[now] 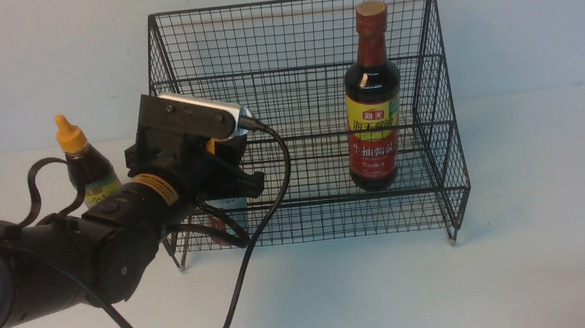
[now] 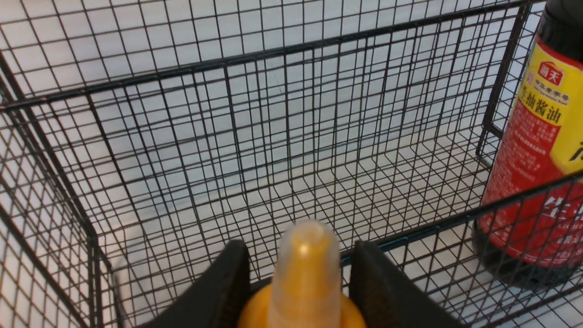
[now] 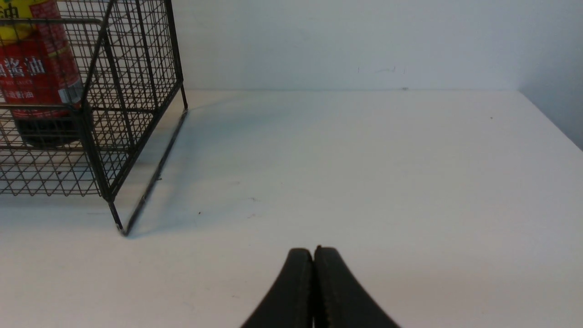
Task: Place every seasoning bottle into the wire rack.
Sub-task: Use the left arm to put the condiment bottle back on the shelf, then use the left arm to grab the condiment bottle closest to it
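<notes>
White desk (image 1: pixel 549 224) and a pale bare wall frame what we see. Farthest left, the small dark bottle (image 1: pixel 87 166) stands on the desk outside the wire rack (image 1: pixel 289 34), near its left side and partly hidden behind our left arm. Its long axis is vertical and its yellow nozzle points up. We judge it a light plastic squeeze bottle with soft walls. The stiffer shoulder just under the cap looks the best place to take hold, with a moderate squeeze.

Next comes the left gripper (image 2: pixel 300 249), partly open and closed around the red-sauce bottle (image 2: pixel 305 278) just below its yellow nozzle cap. The nozzle points up toward the wrist camera, so the bottle seems roughly upright, though the arm hides most of its body in the front view. It sits at the rack's left front corner. We cannot tell whether its base is over the lower tier or short of the front rail.

Further right, the tall dark bottle (image 1: pixel 375 122) stands upright on the lower tier near the right side, with its brown cap up. It looks heavier, rigid and slick.

Right of the rack, the right gripper (image 3: pixel 314 278) has its tips pressed together with nothing between them, above bare desk.
</notes>
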You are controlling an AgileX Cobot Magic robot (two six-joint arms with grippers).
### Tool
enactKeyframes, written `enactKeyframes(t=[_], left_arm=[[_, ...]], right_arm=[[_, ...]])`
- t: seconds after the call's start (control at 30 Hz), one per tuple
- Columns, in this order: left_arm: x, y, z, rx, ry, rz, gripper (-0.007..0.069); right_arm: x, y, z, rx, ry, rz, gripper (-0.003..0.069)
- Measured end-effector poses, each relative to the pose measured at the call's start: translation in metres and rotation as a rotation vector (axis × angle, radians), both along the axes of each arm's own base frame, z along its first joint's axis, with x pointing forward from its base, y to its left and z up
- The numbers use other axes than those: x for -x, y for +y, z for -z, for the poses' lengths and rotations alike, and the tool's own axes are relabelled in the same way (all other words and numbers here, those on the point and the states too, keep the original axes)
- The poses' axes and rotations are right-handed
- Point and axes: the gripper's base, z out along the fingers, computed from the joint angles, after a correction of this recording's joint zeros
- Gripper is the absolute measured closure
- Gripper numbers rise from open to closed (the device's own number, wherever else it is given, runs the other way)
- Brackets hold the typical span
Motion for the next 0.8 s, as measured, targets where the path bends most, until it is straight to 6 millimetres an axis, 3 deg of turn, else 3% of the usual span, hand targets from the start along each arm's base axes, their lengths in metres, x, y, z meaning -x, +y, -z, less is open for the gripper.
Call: enactKeyframes(t=[0.13, 0.27, 0.37, 0.4, 0.47, 0.57, 0.7, 0.77, 0.8], left_arm=[[-0.001, 0.001, -0.006, 0.025, -0.015, -0.016, 0.0238], [0.005, 0.003, -0.016, 0.03, 0.001, -0.021, 0.019], [0.014, 0.011, -0.036, 0.018, -0.018, -0.022, 0.0179], [0.021, 0.023, -0.057, 0.018, -0.059, -0.042, 0.0186], [0.032, 0.042, -0.082, 0.045, -0.105, -0.095, 0.0216], [0.042, 0.07, -0.103, 0.103, -0.129, -0.193, 0.0287], [0.047, 0.101, -0.112, 0.145, -0.123, -0.315, 0.0416], [0.047, 0.12, -0.114, 0.156, -0.124, -0.39, 0.0509], [0.046, 0.139, -0.114, 0.158, -0.128, -0.463, 0.0589]], right_arm=[[0.0, 0.0, 0.0, 0.0, 0.0, 0.0, 0.0669], [0.0, 0.0, 0.0, 0.0, 0.0, 0.0, 0.0669], [0.0, 0.0, 0.0, 0.0, 0.0, 0.0, 0.0669], [0.0, 0.0, 0.0, 0.0, 0.0, 0.0, 0.0669], [0.0, 0.0, 0.0, 0.0, 0.0, 0.0, 0.0669], [0.0, 0.0, 0.0, 0.0, 0.0, 0.0, 0.0669], [0.0, 0.0, 0.0, 0.0, 0.0, 0.0, 0.0669], [0.0, 0.0, 0.0, 0.001, 0.0, 0.0, 0.0669], [0.0, 0.0, 0.0, 0.001, 0.0, 0.0, 0.0669]])
